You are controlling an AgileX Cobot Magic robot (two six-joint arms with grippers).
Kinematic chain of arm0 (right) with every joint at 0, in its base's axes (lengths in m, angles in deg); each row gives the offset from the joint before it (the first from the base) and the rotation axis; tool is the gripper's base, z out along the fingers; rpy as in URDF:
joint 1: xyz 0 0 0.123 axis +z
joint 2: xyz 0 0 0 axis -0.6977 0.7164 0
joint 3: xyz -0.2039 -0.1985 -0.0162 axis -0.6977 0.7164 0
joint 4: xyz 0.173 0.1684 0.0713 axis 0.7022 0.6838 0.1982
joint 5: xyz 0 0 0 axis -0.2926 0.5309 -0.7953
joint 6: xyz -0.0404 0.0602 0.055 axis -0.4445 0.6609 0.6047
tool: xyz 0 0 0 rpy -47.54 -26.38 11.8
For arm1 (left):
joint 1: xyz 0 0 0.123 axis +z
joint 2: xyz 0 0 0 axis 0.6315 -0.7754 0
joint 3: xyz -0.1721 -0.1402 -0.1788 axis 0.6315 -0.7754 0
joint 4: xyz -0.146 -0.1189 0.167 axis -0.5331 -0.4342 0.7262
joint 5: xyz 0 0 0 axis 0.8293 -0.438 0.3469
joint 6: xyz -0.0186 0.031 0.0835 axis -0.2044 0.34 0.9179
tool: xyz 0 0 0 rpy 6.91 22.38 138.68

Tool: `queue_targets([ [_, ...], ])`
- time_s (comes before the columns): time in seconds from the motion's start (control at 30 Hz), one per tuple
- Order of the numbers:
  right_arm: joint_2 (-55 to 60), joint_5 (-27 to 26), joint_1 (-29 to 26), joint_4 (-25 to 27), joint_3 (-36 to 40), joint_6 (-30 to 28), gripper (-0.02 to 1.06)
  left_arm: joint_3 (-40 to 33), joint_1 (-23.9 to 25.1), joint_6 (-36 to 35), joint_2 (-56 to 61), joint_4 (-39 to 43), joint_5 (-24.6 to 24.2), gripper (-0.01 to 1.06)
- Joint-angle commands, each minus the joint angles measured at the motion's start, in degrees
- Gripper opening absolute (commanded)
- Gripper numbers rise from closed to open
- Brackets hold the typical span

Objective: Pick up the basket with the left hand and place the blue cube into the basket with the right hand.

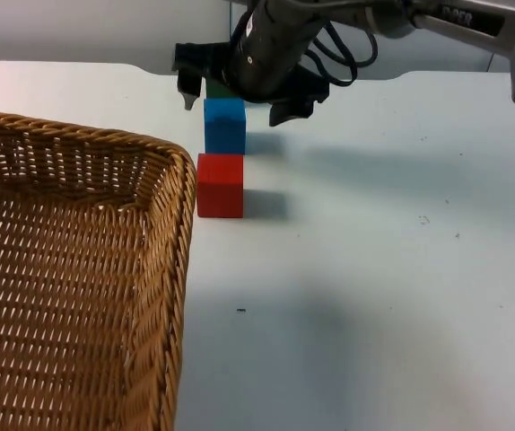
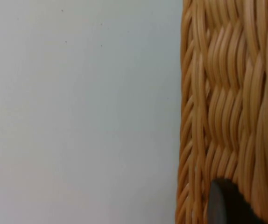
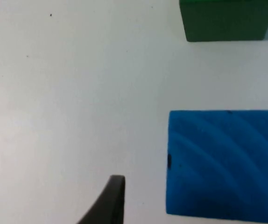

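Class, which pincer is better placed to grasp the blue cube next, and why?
The right pincer: it hovers open directly above the blue cube, while the left pincer is at the basket.

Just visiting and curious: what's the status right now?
Right gripper open above blue cube. Left gripper at basket wall. Red cube and green cube flank the blue one.

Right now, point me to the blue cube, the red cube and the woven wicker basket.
blue cube (image 1: 225, 126): top view, middle of its front face.
red cube (image 1: 220, 186): top view, middle of its front face.
woven wicker basket (image 1: 183, 193): top view, on its right rim.
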Motion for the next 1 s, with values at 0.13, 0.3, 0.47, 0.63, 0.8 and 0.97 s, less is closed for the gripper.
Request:
queue_targets([
  [0.13, 0.2, -3.2, 0.1, -1.7, -0.5, 3.2, 0.93, -0.1, 0.3, 0.3, 0.0, -2.8, -1.0, 0.0],
  [0.3, 1.4, -3.8, 0.1, -1.7, -0.5, 3.2, 0.93, -0.1, 0.3, 0.8, 0.0, -3.4, -1.1, 0.0],
  [0.47, 2.7, -4.8, 0.1, -1.6, -0.5, 2.8, 0.93, -0.1, 0.2, 0.8, 0.0, -3.4, -1.1, 0.0],
  [0.63, 2.9, -6.2, 0.1, -1.8, -0.5, 2.7, 0.91, -0.1, 0.2, 0.8, 0.0, -3.4, -1.1, 0.0],
  [0.8, 3.2, -6.4, 0.1, -2.6, -0.5, 2.7, 0.79, -0.1, 0.2, 0.8, 0.0, -3.4, -1.1, 0.0],
  [0.97, 3.9, -4.7, 0.1, -2.7, -0.5, 3.1, 0.65, -0.1, 0.2, 1.0, 0.0, -3.4, -1.1, 0.0],
])
